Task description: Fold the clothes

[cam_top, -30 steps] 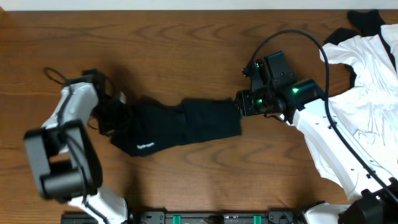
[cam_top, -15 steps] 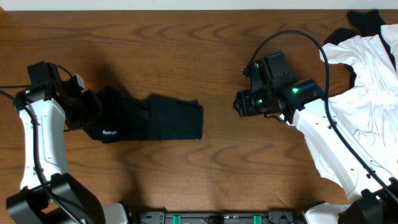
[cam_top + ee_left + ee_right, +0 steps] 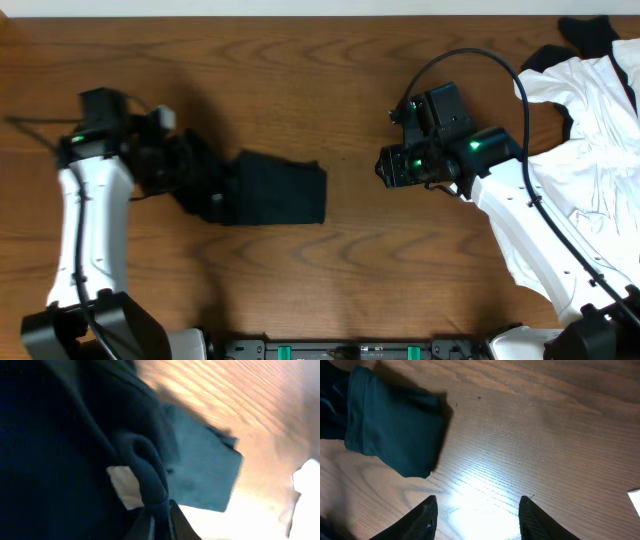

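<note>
My left claw [image 3: 159, 524] is clenched on a bunched edge of the black shirt [image 3: 275, 190], at the left of the surface [image 3: 330, 80]; rest of it lies as a flat dark block. My right claw [image 3: 479, 510] hangs parted, empty, w/ bare wood below. Step, I'd say: folding that end over. Nxt: lay it across evenly, then let go. White garments [image 3: 590, 110] sit far right.
</note>
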You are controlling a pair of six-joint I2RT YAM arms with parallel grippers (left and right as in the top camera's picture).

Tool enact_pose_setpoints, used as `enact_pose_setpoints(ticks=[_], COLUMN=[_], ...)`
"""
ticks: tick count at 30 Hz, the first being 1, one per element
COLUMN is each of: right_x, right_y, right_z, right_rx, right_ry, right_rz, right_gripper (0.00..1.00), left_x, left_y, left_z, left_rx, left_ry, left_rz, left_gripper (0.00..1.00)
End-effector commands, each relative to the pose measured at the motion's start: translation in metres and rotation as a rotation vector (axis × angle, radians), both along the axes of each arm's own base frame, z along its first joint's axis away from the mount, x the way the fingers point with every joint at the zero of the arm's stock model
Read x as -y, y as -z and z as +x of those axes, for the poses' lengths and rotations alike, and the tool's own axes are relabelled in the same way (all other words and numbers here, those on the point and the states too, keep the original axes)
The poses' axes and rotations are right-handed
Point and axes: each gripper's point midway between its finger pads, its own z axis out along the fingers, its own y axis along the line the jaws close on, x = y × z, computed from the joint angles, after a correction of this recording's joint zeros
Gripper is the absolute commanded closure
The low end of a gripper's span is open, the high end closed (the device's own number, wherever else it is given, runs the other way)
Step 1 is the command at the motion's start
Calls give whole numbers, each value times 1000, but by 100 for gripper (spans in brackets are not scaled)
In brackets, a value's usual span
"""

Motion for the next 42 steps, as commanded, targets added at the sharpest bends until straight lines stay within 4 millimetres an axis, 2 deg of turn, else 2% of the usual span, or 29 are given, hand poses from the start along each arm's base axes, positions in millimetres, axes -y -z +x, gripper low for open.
enact_pose_setpoints(ticks=[1,10,16,19,23,30,33,36,39,42], right_x=[2,2,2,3,3,3,3,-4,-29,-46], right_y=[3,3,3,3,3,3,3,1,-9,-19], right_z=[0,0,0,-1,-1,-1,-1,-3,-11,-11], right_rx=[-2,-7,-9,-12,-12,-13,-12,-16,-1,23], right_ry=[-6,2,4,4,4,4,4,-27,-171,-210], right_rz=[-12,-11,-10,-12,-12,-12,-12,21,132,208], right_gripper=[50,50,50,50,50,50,49,47,45,43], left_x=[39,108,142,151,156,156,151,125,90,55], left_y=[-14,6,20,23,23,22,13,-11,-46,-78], left_z=[4,-13,-16,-19,-21,-21,-16,-6,4,7], left_rx=[54,36,34,33,37,38,65,119,196,269], left_ry=[136,397,491,519,536,536,517,444,331,204], left_rz=[49,252,258,258,258,258,267,352,424,425], left_gripper=[93,92,91,83,63,60,61,61,61,57])
